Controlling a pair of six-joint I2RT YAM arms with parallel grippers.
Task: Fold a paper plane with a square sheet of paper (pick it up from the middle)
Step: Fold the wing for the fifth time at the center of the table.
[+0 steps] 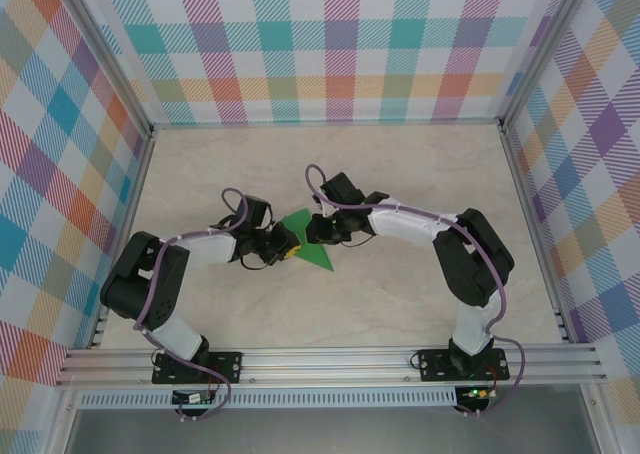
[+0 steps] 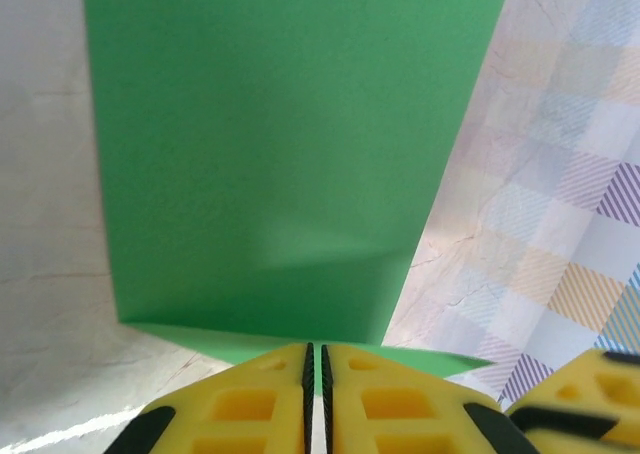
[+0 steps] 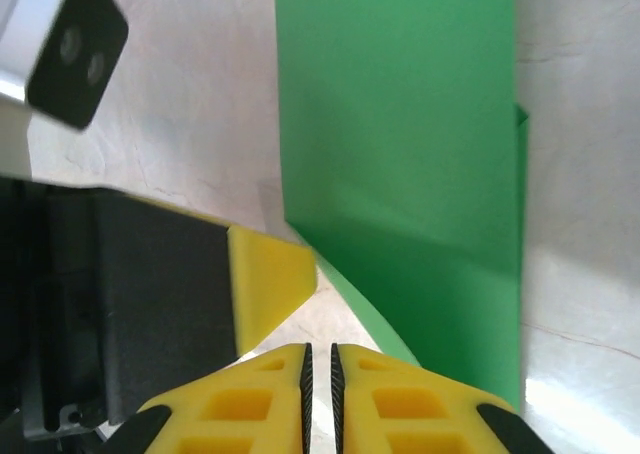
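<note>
- The counter (image 1: pixel 400 174) is a pale, marble-patterned surface, closed in on three sides by plaid walls (image 1: pixel 330 44) of pastel checks.
- The left arm (image 1: pixel 160 284) and the right arm (image 1: pixel 470 259) reach in from the near edge and meet near the middle of the counter.
- The square sheet of paper (image 1: pixel 313 257) lies at that meeting point, between the two pincers. It is plain bright green.
- From above, the sheet reads as a small triangular shape with one point toward the near right, partly covered by both wrists.
- The left wrist view gives what the top view cannot. One broad green panel (image 2: pixel 270 154) stands up from the counter, and a narrow second layer lies flat below it, with a shadowed crease between them.
- The right wrist view shows the same two layers (image 3: pixel 400 124) from the other side. The lower one peeks out along the right edge, and the near edge curls upward.
- The left pincer (image 2: pixel 315 374) has its yellow fingers drawn together to a thin slit, and the flat green layer runs straight into it, so it is clamped on the sheet.
- The right pincer (image 3: pixel 318 374) is likewise closed to a slit. The curled green edge passes just beside its right finger, and I cannot tell whether it is nipped.
- A yellow fingertip (image 3: pixel 272 274) of the left pincer sits just beside the paper's near corner.
</note>
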